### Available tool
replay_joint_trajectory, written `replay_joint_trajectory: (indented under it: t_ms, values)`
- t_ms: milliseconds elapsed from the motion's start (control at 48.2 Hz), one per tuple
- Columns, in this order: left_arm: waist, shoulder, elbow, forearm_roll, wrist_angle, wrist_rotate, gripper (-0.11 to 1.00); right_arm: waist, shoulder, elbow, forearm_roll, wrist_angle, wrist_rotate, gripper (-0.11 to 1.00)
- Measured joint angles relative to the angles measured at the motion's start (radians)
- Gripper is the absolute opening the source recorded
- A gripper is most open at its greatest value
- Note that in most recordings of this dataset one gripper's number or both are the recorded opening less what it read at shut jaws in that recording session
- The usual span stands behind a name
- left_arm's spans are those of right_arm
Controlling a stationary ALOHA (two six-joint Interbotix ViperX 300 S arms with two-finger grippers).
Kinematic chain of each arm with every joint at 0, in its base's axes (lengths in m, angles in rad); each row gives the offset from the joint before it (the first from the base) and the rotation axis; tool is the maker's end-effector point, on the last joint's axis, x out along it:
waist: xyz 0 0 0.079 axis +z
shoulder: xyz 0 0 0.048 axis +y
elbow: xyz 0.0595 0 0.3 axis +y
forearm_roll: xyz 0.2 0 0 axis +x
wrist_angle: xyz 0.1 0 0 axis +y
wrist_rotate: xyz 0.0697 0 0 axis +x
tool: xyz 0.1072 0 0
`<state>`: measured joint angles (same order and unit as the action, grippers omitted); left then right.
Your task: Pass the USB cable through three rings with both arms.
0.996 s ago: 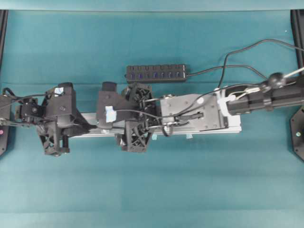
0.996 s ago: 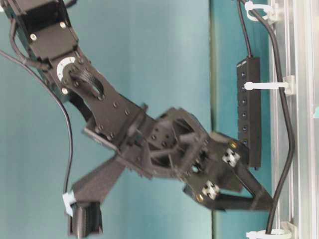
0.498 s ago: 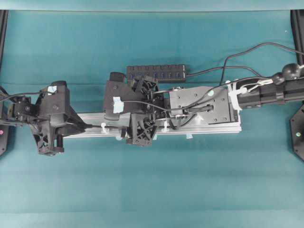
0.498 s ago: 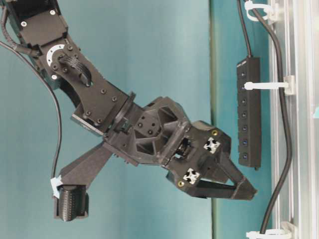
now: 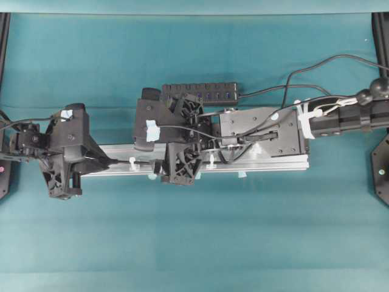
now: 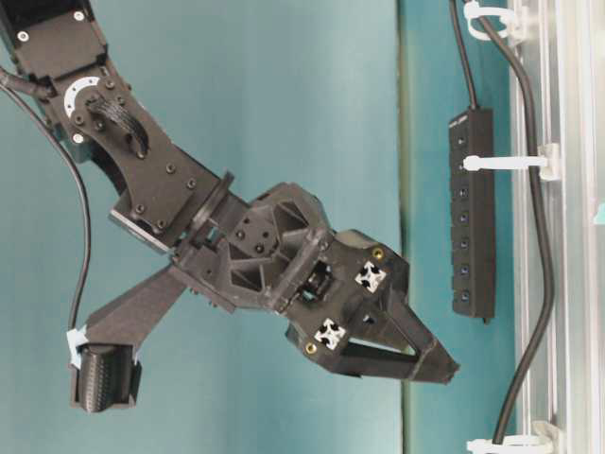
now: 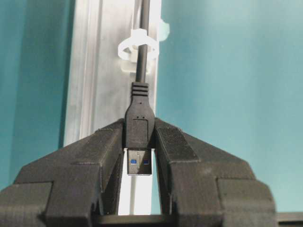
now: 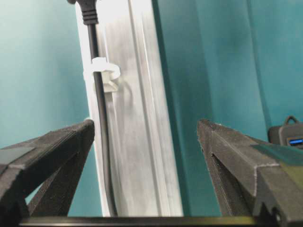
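The black USB cable [image 6: 541,236] runs along the silver rail [image 6: 577,284] through three whitish rings [image 6: 496,14], [image 6: 510,163], [image 6: 499,443]. My left gripper [image 7: 140,124] is shut on the USB plug [image 7: 140,127], just past the last ring [image 7: 138,47]; its metal end shows between the fingers. In the overhead view the left gripper [image 5: 111,163] sits at the rail's left end. My right gripper [image 8: 146,125] hangs open above the rail [image 8: 137,118], holding nothing, with the cable [image 8: 100,142] and one ring [image 8: 102,71] below it. It floats clear of the rail in the table-level view [image 6: 430,359].
A black USB hub [image 5: 199,92] lies on the teal cloth behind the rail, close to the right gripper [image 5: 161,140]. Its lead curls off to the right. The right arm's forearm [image 5: 261,131] covers the rail's right half. Two rings [image 5: 132,164], [image 5: 211,162] show from overhead.
The right gripper, still open, has risen off the rail and drifted back toward the hub. The left gripper moved slightly left with the plug early on, then held still.
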<state>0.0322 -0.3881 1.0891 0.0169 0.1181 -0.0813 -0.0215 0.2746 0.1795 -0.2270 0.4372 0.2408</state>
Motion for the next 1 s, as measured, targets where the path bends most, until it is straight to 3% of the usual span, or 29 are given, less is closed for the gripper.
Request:
replay_joint_trajectory:
  t_ms: [996]
  values:
    - [0.0, 0.0, 0.0, 0.0, 0.0, -0.002, 0.22, 0.026, -0.075, 0.003, 0.0, -0.002, -0.002, 0.82]
